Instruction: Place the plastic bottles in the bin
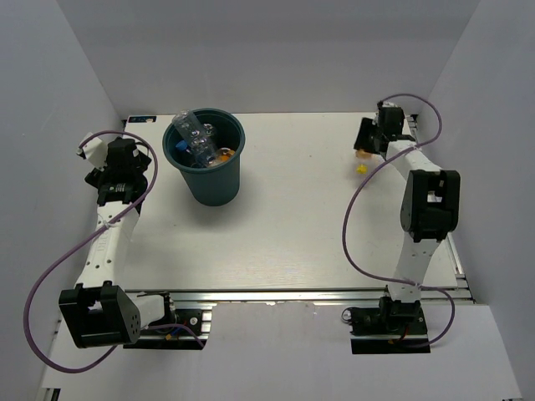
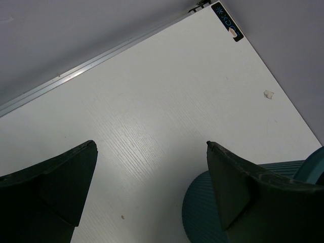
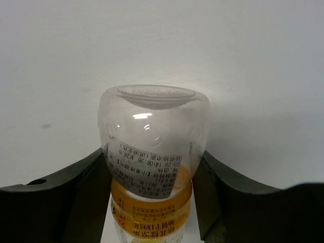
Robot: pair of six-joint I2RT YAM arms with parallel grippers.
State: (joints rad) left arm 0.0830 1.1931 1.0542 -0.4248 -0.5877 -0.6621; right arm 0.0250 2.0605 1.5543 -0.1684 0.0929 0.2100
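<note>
Grasp on the small clear bottle (image 3: 152,121), apparently the only one not yet binned: the right pincer (image 3: 153,152) is clenched on it, one finger against each flank at the yellow-orange band, with the rounded base pointing away from the wrist. The wall looks thin and slick, so a firm, uncrushing squeeze and a straight lift off the counter (image 1: 292,225) seem wise before any swing. The bottle must rise above the rim of the bin (image 1: 216,180) before release.

Surroundings, left to right: the left pincer (image 2: 151,147) hangs released and empty. The bin stands just to its right, well to the left of the right pincer. It holds several bottles (image 1: 196,138), and one clear one pokes above the rim and could deflect a drop. The small yellow piece (image 1: 361,168) just beside the right pincer is part of the held bottle.
</note>
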